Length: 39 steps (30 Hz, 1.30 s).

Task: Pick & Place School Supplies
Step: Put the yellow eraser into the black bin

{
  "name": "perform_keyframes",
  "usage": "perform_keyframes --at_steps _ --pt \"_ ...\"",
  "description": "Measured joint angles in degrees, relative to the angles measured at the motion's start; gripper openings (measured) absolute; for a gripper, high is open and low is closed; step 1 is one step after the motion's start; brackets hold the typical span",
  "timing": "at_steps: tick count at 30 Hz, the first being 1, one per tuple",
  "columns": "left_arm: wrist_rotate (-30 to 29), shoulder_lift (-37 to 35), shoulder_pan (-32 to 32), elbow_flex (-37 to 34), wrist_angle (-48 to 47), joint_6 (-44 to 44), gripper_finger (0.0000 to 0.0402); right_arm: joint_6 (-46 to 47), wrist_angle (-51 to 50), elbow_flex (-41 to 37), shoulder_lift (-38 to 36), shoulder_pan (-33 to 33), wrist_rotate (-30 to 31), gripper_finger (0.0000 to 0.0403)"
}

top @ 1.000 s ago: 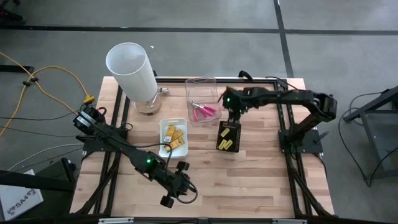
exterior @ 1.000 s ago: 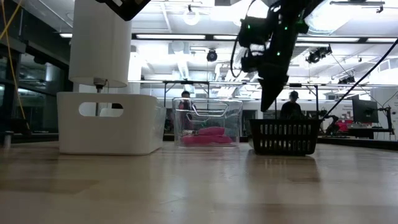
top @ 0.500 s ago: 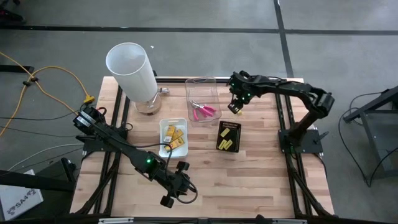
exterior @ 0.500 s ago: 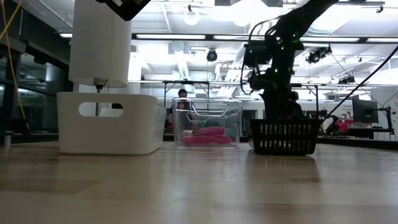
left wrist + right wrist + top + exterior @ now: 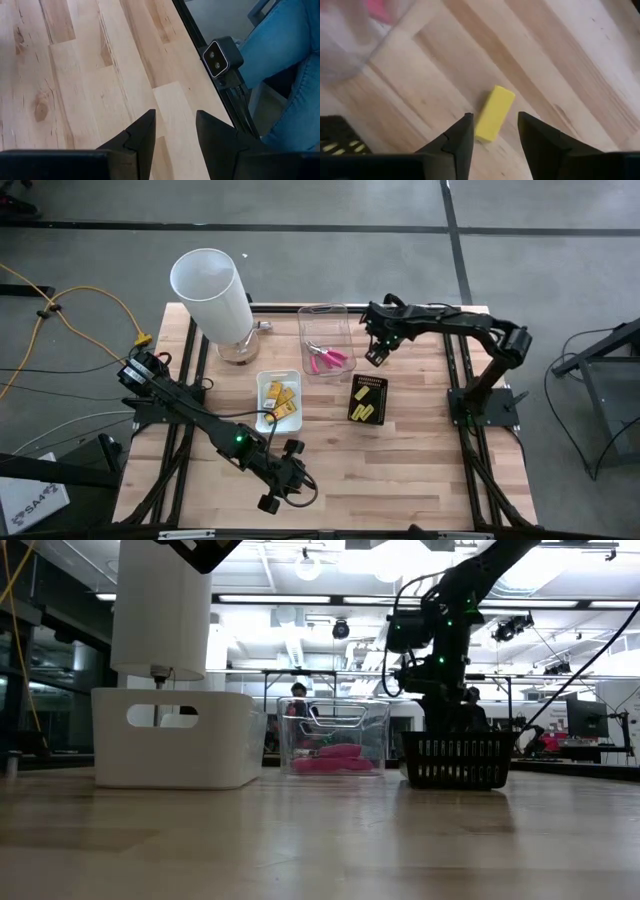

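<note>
A short yellow stubby stick [image 5: 494, 120] lies flat on the wood beside the clear tray [image 5: 325, 338], which holds the pink-handled tools [image 5: 327, 359]. My right gripper [image 5: 494, 115] [image 5: 376, 352] hangs open over the stick, one finger on each side, touching nothing. The white tray [image 5: 262, 402] holds flat yellow packs [image 5: 282, 401]. The black tray [image 5: 367, 399] holds more yellow sticks. My left gripper [image 5: 283, 485] [image 5: 175, 112] waits open over bare wood near the table's near edge.
A tall white cylinder [image 5: 212, 288] stands at the far left of the table. The three trays sit in the table's middle, with bare wood toward the near edge. In the low view the black tray [image 5: 456, 760] hides the right gripper's fingertips. A person's blue-clad leg [image 5: 285, 75] shows beyond the near edge.
My right gripper has moved from above the black tray toward the table's far edge and down, then slightly left, and now hangs beside the clear tray over the loose yellow stick. The left arm has kept still.
</note>
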Motion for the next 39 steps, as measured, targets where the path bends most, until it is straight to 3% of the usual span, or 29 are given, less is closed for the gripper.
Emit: perform_keyframes --at_steps 10,14,39 --pt "-0.02 0.0 -0.01 0.0 0.0 0.0 0.0137 3.71 -0.01 0.0 0.29 -1.66 -0.05 0.0239" --pt "0.0 0.0 0.0 0.0 0.0 0.0 0.0137 6.63 0.01 0.0 0.31 -1.57 -0.16 0.0258" --pt "0.0 0.0 -0.02 0.0 -0.01 -0.02 0.0137 12.27 5.3 -5.68 1.4 0.49 -1.49 0.0245"
